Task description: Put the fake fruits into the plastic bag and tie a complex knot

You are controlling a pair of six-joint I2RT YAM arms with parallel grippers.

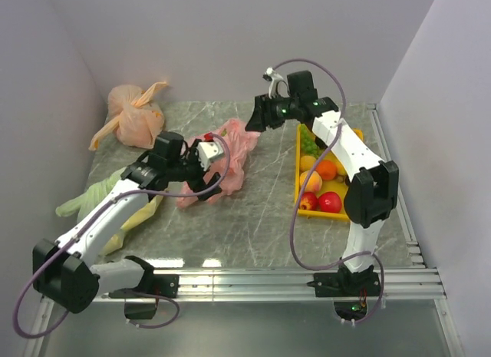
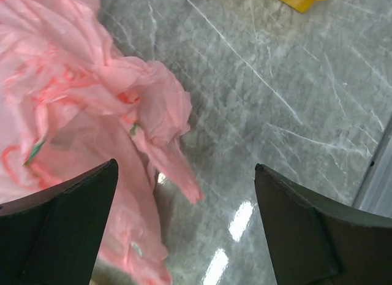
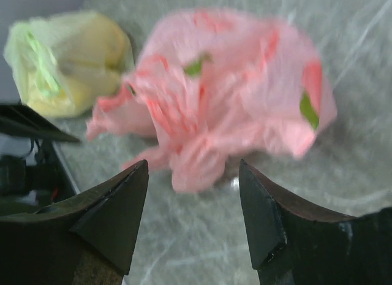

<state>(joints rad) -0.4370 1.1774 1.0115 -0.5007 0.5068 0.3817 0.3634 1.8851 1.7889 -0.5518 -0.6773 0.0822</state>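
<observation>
seemingly at tying's end: left claw [image 2: 185,168] and right claw [image 3: 193,165] gape empty, the crinkly translucent pink plastic bag [image 3: 245,89] just ahead; next, test its twisted pink knot [image 2: 154,107].

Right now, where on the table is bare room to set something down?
The widest bare table lies between the pink bag and the tray, down to the near rail. The left is crowded: green bag, orange bag and left arm.
</observation>
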